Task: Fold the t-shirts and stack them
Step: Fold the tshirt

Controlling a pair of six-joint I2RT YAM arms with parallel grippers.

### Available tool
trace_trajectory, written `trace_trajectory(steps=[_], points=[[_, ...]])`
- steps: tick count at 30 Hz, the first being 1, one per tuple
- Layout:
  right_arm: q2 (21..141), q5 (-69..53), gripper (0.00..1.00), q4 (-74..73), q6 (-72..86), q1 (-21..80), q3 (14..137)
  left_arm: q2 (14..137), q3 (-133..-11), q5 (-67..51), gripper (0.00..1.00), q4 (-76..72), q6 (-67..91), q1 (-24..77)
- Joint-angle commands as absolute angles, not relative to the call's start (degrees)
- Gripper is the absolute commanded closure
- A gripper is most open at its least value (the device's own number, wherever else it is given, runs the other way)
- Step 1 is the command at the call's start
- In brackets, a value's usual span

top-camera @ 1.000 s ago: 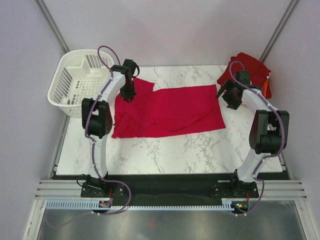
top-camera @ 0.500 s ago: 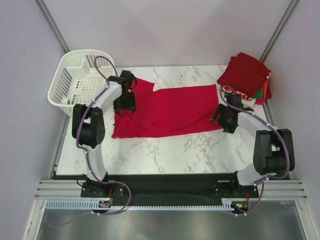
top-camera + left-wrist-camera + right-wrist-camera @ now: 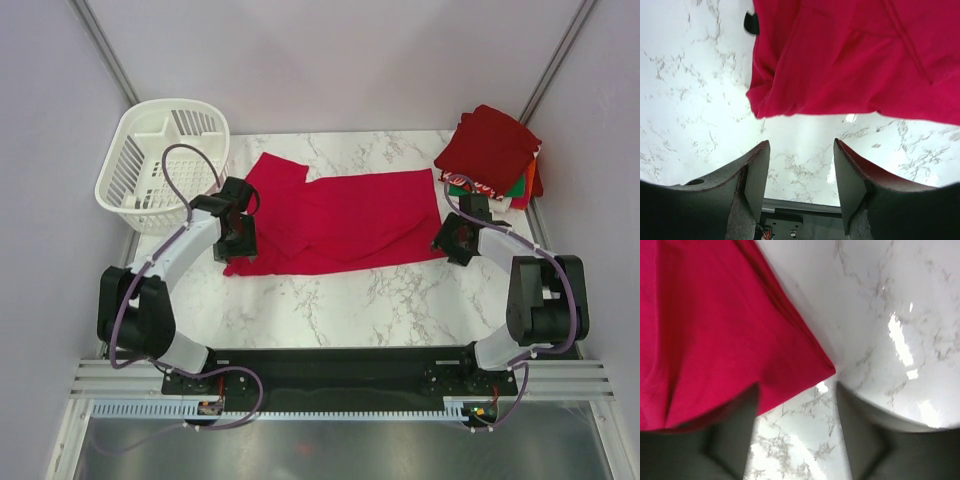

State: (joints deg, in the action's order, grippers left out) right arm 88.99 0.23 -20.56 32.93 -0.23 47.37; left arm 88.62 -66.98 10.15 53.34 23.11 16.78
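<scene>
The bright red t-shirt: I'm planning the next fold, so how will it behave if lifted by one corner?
Probably floppy: the bright red t-shirt lies flat with soft creases, so it would drape. On the glossy marble table it may slide and bunch if pushed.

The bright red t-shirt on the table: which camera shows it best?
The top external view: the whole red t-shirt lies spread on the marble table there. The left wrist view shows only one corner and part of an edge. The right wrist view shows only another corner, close up.
</scene>
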Motion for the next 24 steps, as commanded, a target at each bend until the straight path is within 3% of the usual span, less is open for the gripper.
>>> trace_trajectory(steps=[1, 3, 5, 6, 8, 9, 13, 20, 24], points=[[91.31, 0.09, 0.43, -16.79, 33.31, -1.76, 46.50, 81.33, -61.36, 10.81, 0.39, 50.89, 25.40, 16.96], [91.76, 0.09, 0.50, -15.74, 33.40, -1.85, 46.06, 78.50, -57.68, 11.60, 0.39, 50.63, 26.01, 17.05], [91.32, 0.18, 0.63, -14.16, 33.40, -2.28, 44.65, 74.73, -54.77, 11.95, 0.39, 49.92, 26.45, 16.96], [91.23, 0.18, 0.71, -13.45, 33.22, -2.46, 44.13, 73.84, -53.97, 11.87, 0.37, 49.66, 26.72, 17.05], [90.62, 0.17, 0.96, -12.92, 32.70, -3.16, 43.16, 71.73, -52.13, 11.86, 0.33, 49.05, 27.42, 16.88], [89.92, 0.18, 1.00, -13.01, 32.78, -3.69, 42.72, 71.72, -52.03, 11.95, 0.28, 48.96, 27.60, 16.88], [83.07, 2.28, 1.00, -15.02, 34.28, -7.72, 37.81, 71.80, -52.38, 11.78, 0.16, 48.78, 29.35, 16.61], [78.05, 2.37, 1.00, -17.75, 32.61, -8.26, 36.39, 73.39, -50.63, 11.77, 0.19, 43.79, 34.63, 16.61], [77.69, 2.81, 1.00, -17.75, 32.87, -8.79, 36.21, 76.63, -51.59, 14.49, 0.27, 42.54, 36.21, 16.61]])
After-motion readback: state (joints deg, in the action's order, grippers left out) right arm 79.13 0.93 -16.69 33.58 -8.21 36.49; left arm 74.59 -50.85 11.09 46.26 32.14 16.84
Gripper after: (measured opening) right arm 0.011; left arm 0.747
